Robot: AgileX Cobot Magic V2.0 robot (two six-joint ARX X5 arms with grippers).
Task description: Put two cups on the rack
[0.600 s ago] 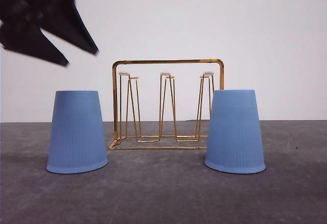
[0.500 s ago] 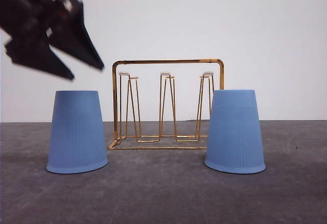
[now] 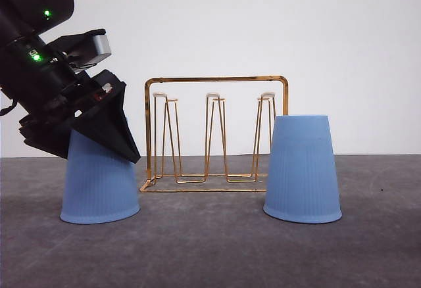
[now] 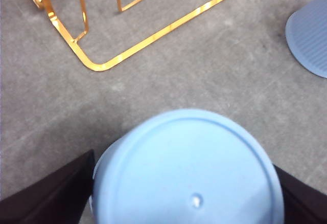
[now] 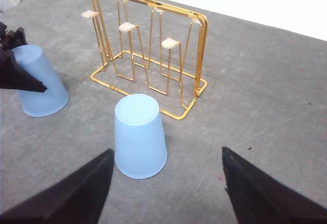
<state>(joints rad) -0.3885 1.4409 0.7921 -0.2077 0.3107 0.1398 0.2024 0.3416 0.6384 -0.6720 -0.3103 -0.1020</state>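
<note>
**Left gripper straddling the first cup**

Both cups sit upside down on the grey table (image 3: 210, 248), either side of the gold rack (image 3: 216, 133). In the front view, the left cup (image 3: 99, 186) is at the rack's 9 o'clock, the right cup (image 3: 302, 169) at its 3 o'clock. The left gripper (image 4: 186, 193) is spread wide, one finger each side of the left cup's top, not visibly squeezing. The right gripper (image 5: 166, 193) hangs wide open too, above the table near the right cup.
</note>
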